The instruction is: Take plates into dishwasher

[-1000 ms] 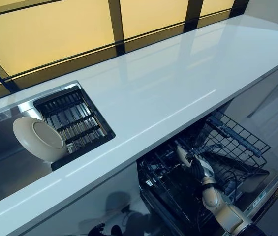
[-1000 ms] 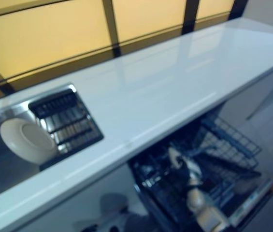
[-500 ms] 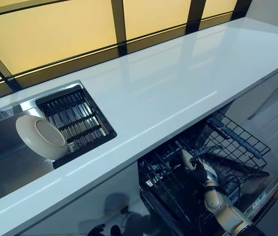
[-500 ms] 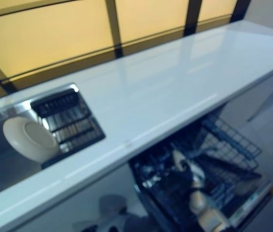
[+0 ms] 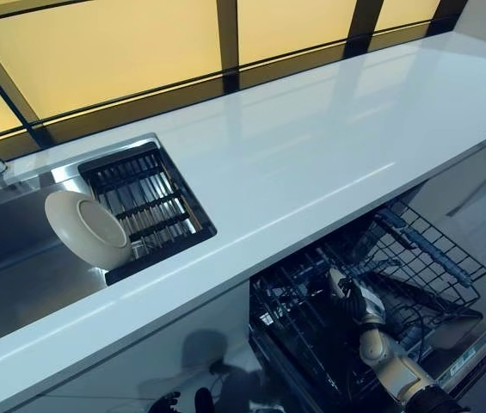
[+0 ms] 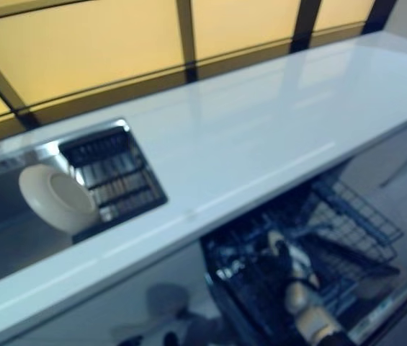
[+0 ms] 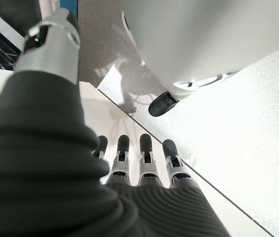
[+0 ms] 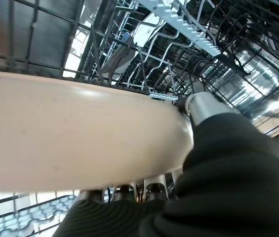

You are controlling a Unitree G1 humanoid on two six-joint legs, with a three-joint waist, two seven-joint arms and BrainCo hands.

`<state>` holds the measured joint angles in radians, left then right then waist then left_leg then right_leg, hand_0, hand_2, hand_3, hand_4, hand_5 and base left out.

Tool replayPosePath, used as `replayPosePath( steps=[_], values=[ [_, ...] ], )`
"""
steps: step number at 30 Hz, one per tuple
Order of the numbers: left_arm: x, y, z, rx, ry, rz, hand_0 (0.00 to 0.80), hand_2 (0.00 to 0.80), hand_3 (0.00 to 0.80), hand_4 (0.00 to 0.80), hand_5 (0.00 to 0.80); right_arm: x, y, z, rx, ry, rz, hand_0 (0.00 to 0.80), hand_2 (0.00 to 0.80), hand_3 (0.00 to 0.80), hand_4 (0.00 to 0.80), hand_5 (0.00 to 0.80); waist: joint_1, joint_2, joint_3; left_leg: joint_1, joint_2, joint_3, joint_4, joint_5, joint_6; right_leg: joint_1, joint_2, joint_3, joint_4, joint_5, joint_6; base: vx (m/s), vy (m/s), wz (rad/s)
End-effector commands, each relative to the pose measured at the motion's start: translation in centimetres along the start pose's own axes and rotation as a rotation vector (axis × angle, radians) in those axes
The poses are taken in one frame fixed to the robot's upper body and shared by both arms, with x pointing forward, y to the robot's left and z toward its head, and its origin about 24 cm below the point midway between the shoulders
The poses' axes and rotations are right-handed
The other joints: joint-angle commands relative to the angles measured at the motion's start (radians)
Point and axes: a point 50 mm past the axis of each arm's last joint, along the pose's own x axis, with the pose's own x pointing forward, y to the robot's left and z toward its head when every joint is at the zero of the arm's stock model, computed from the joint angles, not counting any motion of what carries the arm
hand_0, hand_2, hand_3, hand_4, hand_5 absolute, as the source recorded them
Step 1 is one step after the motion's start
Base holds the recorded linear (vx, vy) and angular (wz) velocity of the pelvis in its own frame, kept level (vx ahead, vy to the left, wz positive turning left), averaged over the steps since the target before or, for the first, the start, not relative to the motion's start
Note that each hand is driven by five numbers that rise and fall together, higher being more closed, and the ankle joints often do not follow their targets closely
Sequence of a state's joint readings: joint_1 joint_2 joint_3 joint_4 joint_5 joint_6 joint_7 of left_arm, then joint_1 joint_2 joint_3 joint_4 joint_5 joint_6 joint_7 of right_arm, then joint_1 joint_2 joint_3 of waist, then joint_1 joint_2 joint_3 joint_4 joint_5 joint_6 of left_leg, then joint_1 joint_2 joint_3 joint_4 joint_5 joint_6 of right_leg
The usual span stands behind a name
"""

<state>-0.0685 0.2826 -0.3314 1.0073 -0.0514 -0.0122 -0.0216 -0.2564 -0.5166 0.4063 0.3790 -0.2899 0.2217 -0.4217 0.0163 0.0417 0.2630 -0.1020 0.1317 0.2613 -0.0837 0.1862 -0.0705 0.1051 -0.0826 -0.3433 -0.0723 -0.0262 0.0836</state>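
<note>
While the right hand (image 5: 352, 297) is reaching down among the wires of the pulled-out dishwasher rack (image 5: 432, 254), it is gripping a cream plate (image 8: 75, 145), the thumb over the rim and the fingers (image 8: 124, 190) tucked beneath, so the plate is clamped edge-on between them. Over the last second the whole scene is sliding to the right in the head views, which reads as the camera turning rather than anything moving on the white surface (image 5: 311, 146); against the rack, though, the hand is easing a little lower and nearer, and the plate is sinking in between the tines. That suggests the plate is close to seated but not yet released, so the next thing to come should be loosening the grip without knocking it against the wires. One more plate (image 5: 86, 229) is waiting, leaning upright in the sink (image 5: 6, 275) against the dark drain rack (image 5: 152, 202) at far left, so the job looks roughly half done. The left hand (image 7: 139, 168) is hanging low beside the cabinet, fingers straight and apart, holding nothing.
</note>
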Motion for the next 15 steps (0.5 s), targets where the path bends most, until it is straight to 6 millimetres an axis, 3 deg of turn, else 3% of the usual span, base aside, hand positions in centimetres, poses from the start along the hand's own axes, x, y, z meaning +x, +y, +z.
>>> replayPosePath(
  steps=[1, 15],
  values=[
    [0.4, 1.7, 2.4, 0.097, -0.068, 0.022, 0.000, 0.000, 0.000, 0.000, 0.000, 2.2, -3.0, 0.3, 0.011, 0.013, -0.109, 0.800, 0.800, 0.800, 0.800, 0.800, 0.031, -0.013, 0.025, 0.002, -0.017, -0.026, 0.024, -0.053, -0.021, -0.122, -0.054, 0.013, 0.150, 0.012, 0.024, -0.002, -0.016, 0.07],
    [0.2, 3.2, 3.0, 0.098, -0.096, 0.043, 0.000, 0.000, 0.000, 0.000, 0.000, 5.0, -7.7, -1.3, -0.030, 0.107, -0.179, 0.800, 0.800, 0.800, 0.800, 0.800, 0.062, -0.005, 0.079, -0.032, -0.005, -0.020, 0.039, -0.038, -0.031, -0.154, -0.060, -0.020, 0.161, 0.026, 0.023, -0.009, -0.017, 0.04]
  ],
)
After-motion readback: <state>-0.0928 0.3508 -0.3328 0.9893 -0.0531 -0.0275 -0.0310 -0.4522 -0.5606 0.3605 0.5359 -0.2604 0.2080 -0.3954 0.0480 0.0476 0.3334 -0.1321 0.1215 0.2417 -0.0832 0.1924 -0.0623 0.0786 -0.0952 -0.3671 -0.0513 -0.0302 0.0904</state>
